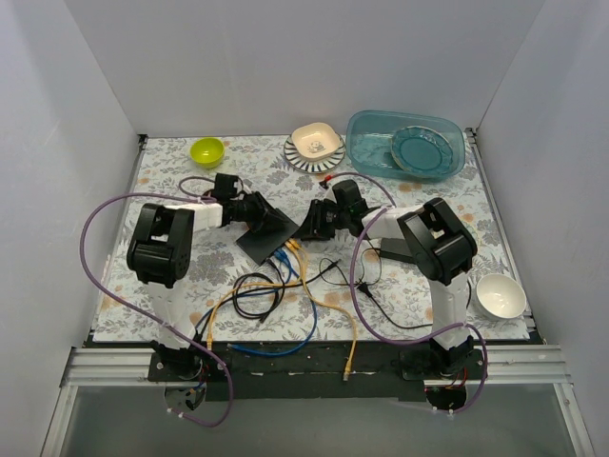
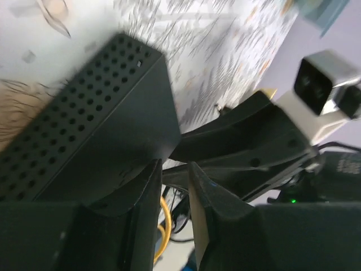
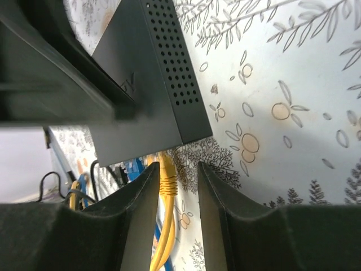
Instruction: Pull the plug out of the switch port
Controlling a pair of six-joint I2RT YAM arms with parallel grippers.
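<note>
The right pincer (image 3: 176, 167) is spread around the yellow plug (image 3: 167, 174) in the switch (image 3: 148, 127), with blue plugs (image 3: 134, 167) crowding beside it. The left pincer (image 2: 175, 166), slightly spread, hovers over the switch.

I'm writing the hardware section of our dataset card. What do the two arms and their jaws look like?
The left arm and right arm match: bulky black joint housings joined by white links, each trailed by a looping purple cable. Their jaws are plain matte black, flat-sided and tapering. A white-cased camera sits on the right wrist.
</note>
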